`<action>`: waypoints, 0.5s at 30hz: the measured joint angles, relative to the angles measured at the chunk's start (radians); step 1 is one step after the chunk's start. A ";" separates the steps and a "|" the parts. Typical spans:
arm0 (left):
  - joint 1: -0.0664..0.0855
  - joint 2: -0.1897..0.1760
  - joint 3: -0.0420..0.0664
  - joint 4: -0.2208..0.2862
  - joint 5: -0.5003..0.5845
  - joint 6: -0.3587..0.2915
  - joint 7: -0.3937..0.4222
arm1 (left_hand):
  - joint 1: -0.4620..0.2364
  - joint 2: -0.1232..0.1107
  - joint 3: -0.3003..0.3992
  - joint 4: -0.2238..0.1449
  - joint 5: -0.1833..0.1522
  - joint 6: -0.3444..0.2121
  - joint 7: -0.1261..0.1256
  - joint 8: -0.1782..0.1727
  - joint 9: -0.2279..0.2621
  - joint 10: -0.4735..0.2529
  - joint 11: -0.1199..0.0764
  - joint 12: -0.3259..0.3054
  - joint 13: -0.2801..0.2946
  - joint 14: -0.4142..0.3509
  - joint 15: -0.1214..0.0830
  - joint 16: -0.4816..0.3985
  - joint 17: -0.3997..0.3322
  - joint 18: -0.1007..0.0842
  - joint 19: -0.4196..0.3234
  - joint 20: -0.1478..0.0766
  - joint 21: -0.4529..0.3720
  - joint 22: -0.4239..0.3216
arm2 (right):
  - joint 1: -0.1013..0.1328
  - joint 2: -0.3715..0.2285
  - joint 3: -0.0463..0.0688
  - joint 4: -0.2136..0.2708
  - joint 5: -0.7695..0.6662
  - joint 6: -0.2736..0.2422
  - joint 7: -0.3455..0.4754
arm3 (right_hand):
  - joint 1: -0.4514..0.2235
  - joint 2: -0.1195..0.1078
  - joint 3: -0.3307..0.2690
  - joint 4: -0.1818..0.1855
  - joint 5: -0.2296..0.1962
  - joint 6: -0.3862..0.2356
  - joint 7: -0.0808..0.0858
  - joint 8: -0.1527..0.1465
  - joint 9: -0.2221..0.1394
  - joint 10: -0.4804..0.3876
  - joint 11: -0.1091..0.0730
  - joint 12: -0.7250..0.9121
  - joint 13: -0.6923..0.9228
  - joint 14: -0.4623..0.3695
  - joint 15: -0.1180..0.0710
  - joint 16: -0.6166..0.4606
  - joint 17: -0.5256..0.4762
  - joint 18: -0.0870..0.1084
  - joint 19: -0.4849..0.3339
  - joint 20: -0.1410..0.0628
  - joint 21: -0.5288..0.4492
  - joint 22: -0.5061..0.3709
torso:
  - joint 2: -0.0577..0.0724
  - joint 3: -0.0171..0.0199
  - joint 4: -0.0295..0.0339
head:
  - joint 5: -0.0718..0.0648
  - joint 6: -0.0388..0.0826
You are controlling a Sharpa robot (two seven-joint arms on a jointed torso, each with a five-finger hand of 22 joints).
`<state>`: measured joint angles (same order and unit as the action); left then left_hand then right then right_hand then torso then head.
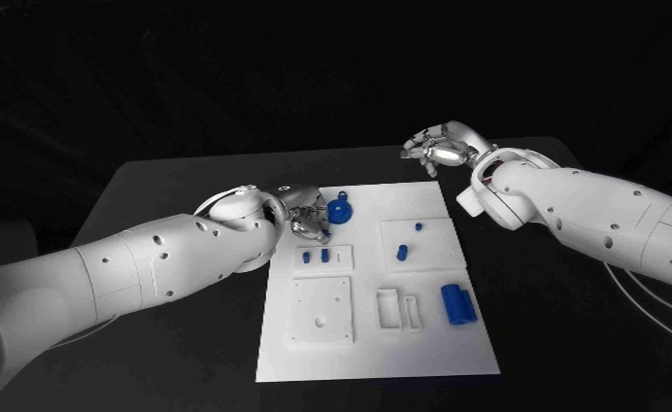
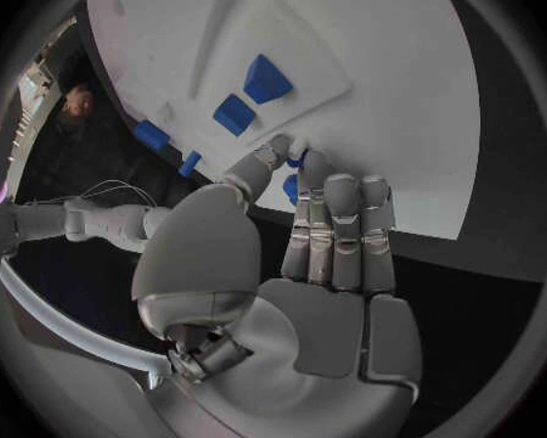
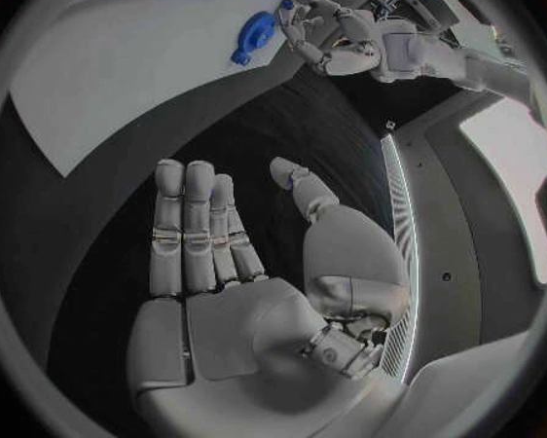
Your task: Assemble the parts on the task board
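Task board point(image 1: 420, 344): white plate lying flat in the middle of the black table point(image 1: 168, 198), long side running away from the robot.
Surface: black tabletop, dark all round the board; the room behind is black.
Ring-shaped part point(image 1: 342, 208): blue, near the board's far left corner, just beside the left hand's fingers.
Small parts point(image 1: 317, 257): two short blue pieces side by side on a raised tile at the board's left edge.
Square tile parts point(image 1: 403, 252): a blue peg and a small blue piece on the tile right of centre.
Cylinder point(image 1: 456, 303): larger blue part lying on the board's right side, near the white slotted frames point(image 1: 396, 308).
Left hand point(image 1: 306, 213): over the board's far left edge; in the left wrist view thumb and fingertips point(image 2: 312, 170) pinch a small blue part point(image 2: 293, 187).
Right hand point(image 1: 440, 148): raised beyond the board's far right corner, well apart from it, fingers together and half curled, holding nothing.
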<state>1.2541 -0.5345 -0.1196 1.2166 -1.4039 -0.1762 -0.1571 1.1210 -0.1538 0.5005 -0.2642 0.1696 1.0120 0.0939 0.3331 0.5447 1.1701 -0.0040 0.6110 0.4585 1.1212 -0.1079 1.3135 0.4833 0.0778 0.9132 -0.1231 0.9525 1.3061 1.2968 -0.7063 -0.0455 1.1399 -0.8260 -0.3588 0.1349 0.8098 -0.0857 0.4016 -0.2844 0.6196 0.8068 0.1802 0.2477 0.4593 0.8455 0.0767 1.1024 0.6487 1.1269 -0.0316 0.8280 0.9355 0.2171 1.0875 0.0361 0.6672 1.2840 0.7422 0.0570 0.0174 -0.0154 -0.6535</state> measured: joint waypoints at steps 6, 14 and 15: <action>0.000 0.004 0.001 0.002 -0.003 0.017 0.000 | 0.017 0.017 0.055 0.007 -0.045 0.013 0.002 0.000 -0.001 0.000 0.000 0.005 -0.004 0.000 0.000 0.000 0.000 -0.016 0.000 0.000 0.000 0.002 | 0.000 0.000 0.000 0.000 0.000 0.000 0.000 | 0.000 0.000 0.000 0.000 0.000 0.000 0.000 0.000 0.000 0.000 0.000 0.000 0.000 0.000 0.000 0.000 0.000 0.000 0.000 0.000 0.000 0.000 | 0.000 0.0003 0.0002 | -0.001 -0.002; 0.003 0.007 0.002 0.002 -0.020 0.033 -0.005 | 0.027 0.017 0.078 0.008 -0.051 0.015 -0.001 -0.003 -0.004 0.000 0.000 0.005 -0.008 0.000 0.000 0.000 0.000 -0.016 0.000 0.000 0.000 0.001 | 0.000 0.000 0.000 0.000 0.000 0.001 0.000 | 0.000 0.000 0.000 0.000 0.000 0.000 0.000 0.000 0.000 0.000 0.000 0.000 0.000 0.000 0.000 0.000 0.000 0.000 0.000 0.000 0.000 0.001 | 0.000 0.0006 0.0004 | -0.002 -0.003; 0.003 0.007 0.003 0.002 -0.023 0.034 -0.006 | 0.027 0.017 0.080 0.006 -0.051 0.015 -0.001 -0.003 -0.004 -0.001 -0.001 0.005 -0.009 0.000 0.000 0.000 0.000 -0.016 0.000 0.000 0.000 0.001 | 0.000 0.000 0.000 0.000 0.000 0.001 0.000 | 0.000 0.000 0.000 0.000 0.000 0.000 0.000 0.000 0.000 0.000 0.000 0.000 0.000 0.000 0.000 0.000 0.000 0.000 0.000 0.000 0.000 0.001 | 0.000 0.0006 0.0004 | -0.002 -0.003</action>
<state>1.2568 -0.5272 -0.1169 1.2187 -1.4270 -0.1417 -0.1628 1.1477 -0.1366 0.5806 -0.2577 0.1190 1.0275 0.0929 0.3302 0.5407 1.1687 -0.0054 0.6158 0.4496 1.1212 -0.1077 1.3134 0.4832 0.0617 0.9132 -0.1231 0.9524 1.3075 1.2964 -0.7068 -0.0455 1.1404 -0.8260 -0.3580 0.1349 0.8098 -0.0857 0.4016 -0.2844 0.6197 0.8072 0.1798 0.2477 0.4593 0.8456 0.0768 1.1023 0.6485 1.1270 -0.0316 0.8280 0.9355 0.2170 1.0875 0.0361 0.6677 1.2848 0.7422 0.0576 0.0178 -0.0170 -0.6564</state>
